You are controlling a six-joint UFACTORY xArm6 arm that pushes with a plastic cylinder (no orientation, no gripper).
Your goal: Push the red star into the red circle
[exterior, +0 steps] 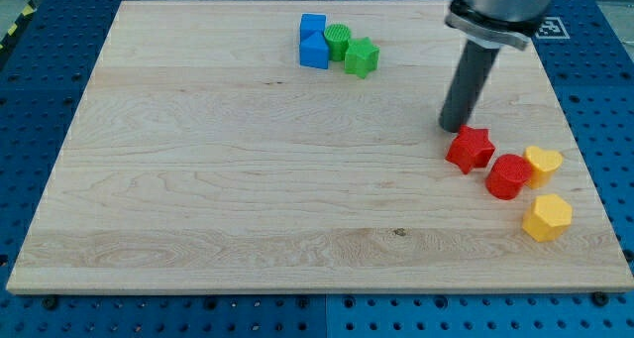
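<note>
The red star (470, 148) lies on the wooden board (248, 179) at the view's right. The red circle (508, 175) sits just to its lower right, touching or nearly touching it. My tip (453, 129) is at the end of the dark rod, right at the star's upper-left edge, on the side away from the circle.
A yellow heart (543, 164) touches the red circle's right side. A yellow hexagon (547, 217) lies below it near the board's right edge. At the view's top, two blue blocks (314, 41), a green circle (338, 42) and a green star (362, 56) cluster together.
</note>
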